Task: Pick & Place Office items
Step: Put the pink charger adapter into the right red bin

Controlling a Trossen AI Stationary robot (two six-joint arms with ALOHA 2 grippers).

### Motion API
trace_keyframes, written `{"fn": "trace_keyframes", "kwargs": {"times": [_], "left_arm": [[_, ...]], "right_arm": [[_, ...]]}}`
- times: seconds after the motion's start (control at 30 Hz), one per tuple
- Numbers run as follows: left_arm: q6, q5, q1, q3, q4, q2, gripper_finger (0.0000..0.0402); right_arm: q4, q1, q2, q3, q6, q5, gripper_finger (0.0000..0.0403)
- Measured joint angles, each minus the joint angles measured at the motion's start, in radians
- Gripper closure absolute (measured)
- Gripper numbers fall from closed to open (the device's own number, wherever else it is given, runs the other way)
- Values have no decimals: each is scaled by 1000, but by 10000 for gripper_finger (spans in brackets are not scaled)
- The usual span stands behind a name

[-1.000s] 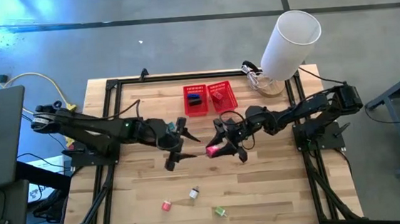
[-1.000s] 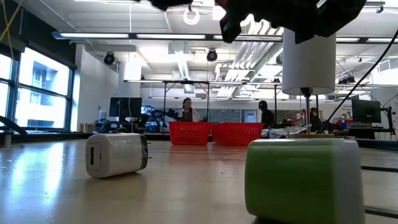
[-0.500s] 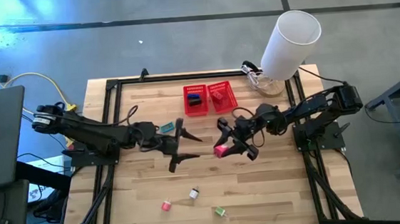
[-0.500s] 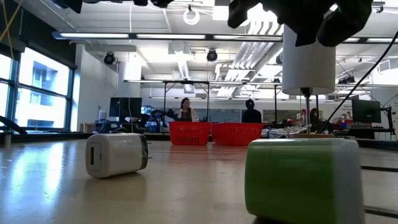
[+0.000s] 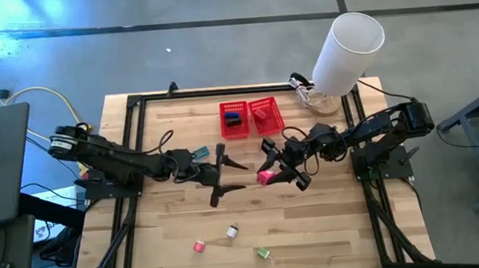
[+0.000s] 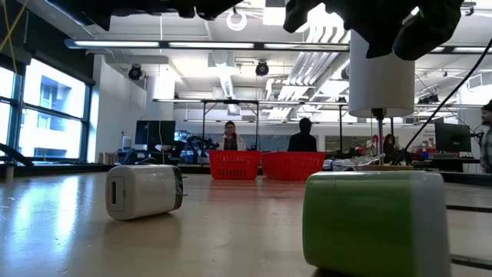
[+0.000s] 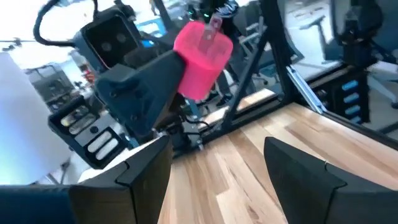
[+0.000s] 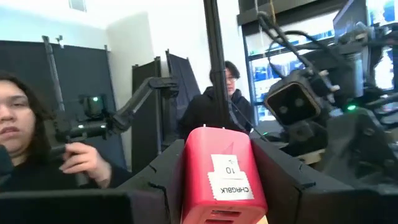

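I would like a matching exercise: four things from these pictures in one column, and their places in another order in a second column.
Things:
1. pink charger
2. green item
3. teal item
4. white cylinder

Places:
a. by the left arm's wrist
b. table's far right corner
c. in the right gripper
d. near the table's front edge

Pairs: 1-c, 2-d, 3-a, 4-b

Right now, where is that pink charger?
In the high view, the pink charger sits mid-table, clamped in the right gripper, just below the red baskets.
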Motion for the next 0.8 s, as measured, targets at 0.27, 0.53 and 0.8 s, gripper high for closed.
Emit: {"fn": "trace_keyframes", "kwargs": {"times": [0.27, 0.53, 0.8], "left_arm": [[-120, -295, -55, 0, 114, 1, 156], [-249, -291, -50, 0, 111, 1, 156], [-315, -367, -31, 0, 115, 1, 156]], "right_arm": [[-28, 10, 0, -2, -142, 210, 258], [-59, 54, 0, -3, -329, 473, 258], [-104, 121, 0, -3, -502, 725, 258]]}}
